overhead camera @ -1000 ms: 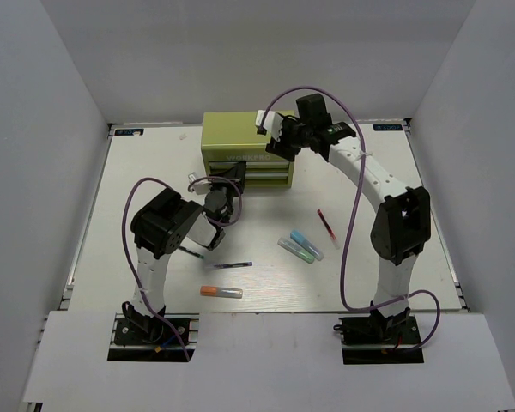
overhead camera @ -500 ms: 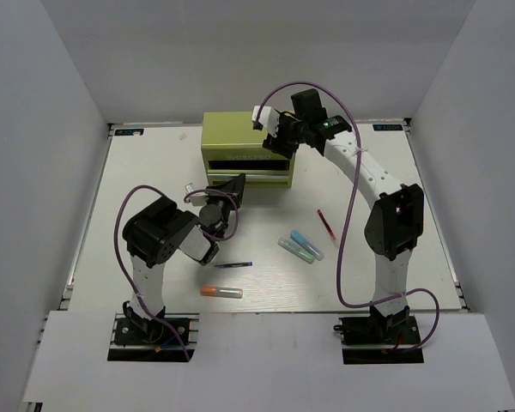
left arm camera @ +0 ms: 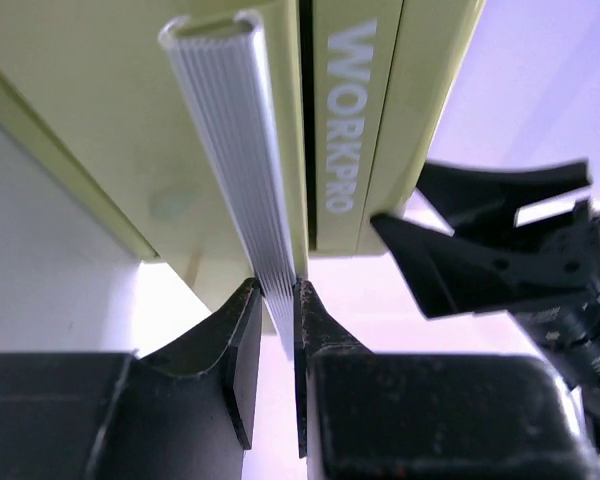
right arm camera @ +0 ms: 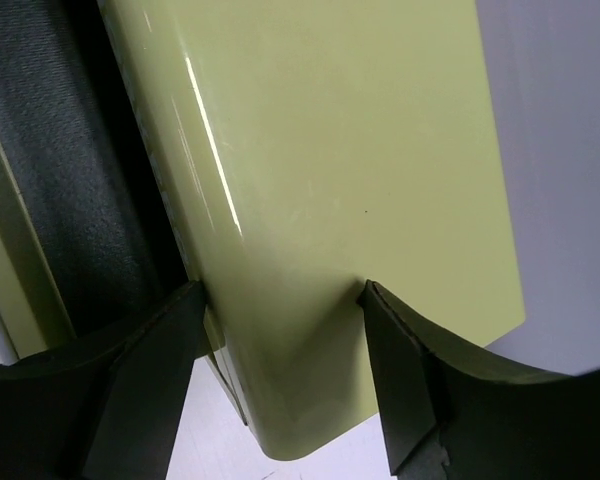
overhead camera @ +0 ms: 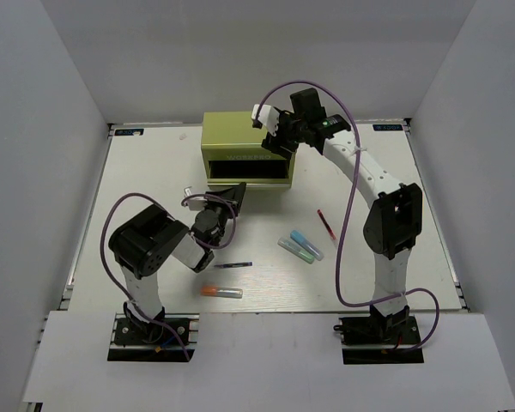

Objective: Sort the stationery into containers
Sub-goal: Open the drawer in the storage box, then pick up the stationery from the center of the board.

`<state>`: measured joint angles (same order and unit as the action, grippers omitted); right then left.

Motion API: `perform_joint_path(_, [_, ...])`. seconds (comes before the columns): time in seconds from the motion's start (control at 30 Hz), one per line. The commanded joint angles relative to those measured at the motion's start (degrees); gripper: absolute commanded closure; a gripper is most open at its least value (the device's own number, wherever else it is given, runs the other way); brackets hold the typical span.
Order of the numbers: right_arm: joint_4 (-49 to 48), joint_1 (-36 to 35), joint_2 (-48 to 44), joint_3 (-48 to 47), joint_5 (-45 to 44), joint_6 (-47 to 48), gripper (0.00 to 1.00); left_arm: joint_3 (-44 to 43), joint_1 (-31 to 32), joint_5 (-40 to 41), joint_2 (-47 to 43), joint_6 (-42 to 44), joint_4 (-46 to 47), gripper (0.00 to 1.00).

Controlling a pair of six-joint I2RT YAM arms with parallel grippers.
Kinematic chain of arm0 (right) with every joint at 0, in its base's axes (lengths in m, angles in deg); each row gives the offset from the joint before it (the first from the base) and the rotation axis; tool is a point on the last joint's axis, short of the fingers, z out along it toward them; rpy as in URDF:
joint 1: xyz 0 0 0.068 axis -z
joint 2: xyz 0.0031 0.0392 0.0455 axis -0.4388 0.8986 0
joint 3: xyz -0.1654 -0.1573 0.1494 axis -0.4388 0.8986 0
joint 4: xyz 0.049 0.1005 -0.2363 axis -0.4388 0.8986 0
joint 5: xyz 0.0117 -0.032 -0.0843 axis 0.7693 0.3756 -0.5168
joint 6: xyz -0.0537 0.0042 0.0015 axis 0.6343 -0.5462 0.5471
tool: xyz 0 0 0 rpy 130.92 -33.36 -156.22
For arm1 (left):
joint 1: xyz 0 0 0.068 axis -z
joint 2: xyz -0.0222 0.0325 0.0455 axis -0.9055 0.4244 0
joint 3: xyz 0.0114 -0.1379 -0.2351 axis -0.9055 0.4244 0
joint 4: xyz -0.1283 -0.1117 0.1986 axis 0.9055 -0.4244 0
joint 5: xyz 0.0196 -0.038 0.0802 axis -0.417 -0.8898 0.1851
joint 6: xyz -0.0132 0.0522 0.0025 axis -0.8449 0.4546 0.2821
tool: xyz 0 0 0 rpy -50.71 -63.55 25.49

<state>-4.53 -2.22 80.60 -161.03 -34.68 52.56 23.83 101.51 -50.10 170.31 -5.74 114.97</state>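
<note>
Nearest me, the orange-capped marker (overhead camera: 221, 292) and dark pen (overhead camera: 233, 264) lie on the table (overhead camera: 137, 172); my left arm (overhead camera: 146, 240) hides the spot beside them. To their right lie the green-capped marker (overhead camera: 295, 251), blue-capped marker (overhead camera: 307, 245) and red pen (overhead camera: 326, 224). My left gripper (left arm camera: 277, 300) is clenched on the ribbed drawer handle (left arm camera: 235, 140). Farther back, my right gripper (right arm camera: 280, 290) straddles a top corner of the yellow-green chest (overhead camera: 236, 133); inside the drawer (right arm camera: 50, 160) I only see dark.

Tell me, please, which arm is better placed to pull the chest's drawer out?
Left: the left gripper is shut on the drawer's silver handle, while the right gripper straddles the chest's top corner, apparently bracing it.
</note>
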Motion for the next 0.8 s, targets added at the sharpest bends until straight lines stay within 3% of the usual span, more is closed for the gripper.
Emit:
perform_joint_path(0.0, [-1.4,0.8,3.0,-0.8,-4.2,-1.0,0.3,1.2,0.8,-2.3,-4.6,3.3,-3.4,0.99])
perform_joint_path(0.07, [-0.8,0.9,2.4,-0.4,-3.1,-1.0,0.26,1.2,0.8,-3.6,-6.5,3.3,-6.5,0.87])
perform_joint_path(0.1, [-0.5,0.7,0.6,0.3,-2.1,-0.9,0.21,1.2,0.3,-3.6,-7.2,3.3,-7.8,0.65])
perform_joint_path(0.2, [-1.4,0.7,-2.8,3.7,0.1,-0.8,0.15,0.6,-0.2,-4.9,-10.8,4.0,-14.1,0.33])
perform_joint_path(0.23, [-1.9,0.7,-4.7,4.6,0.4,-1.1,0.15,0.5,-0.2,-4.9,-11.5,4.8,-15.6,0.3])
perform_joint_path(0.3, [-2.6,0.7,-7.2,7.5,0.8,-0.8,0.11,0.5,-0.2,-4.9,-13.0,6.0,-18.8,0.23])
perform_joint_path(0.47, [-3.1,0.8,-13.4,10.8,1.1,-0.5,0.1,0.5,-0.2,-5.6,-17.1,7.7,-20.8,0.2])
perform_joint_path(0.6, [-4.2,0.9,-20.0,15.8,1.8,-0.6,0.1,1.8,-0.2,-7.6,-22.9,9.2,-28.4,0.19])
perform_joint_path(0.77, [-10.0,1.0,-31.9,28.4,1.5,-5.2,0.1,0.2,-0.2,-11.9,-32.7,16.5,-50.2,0.16])
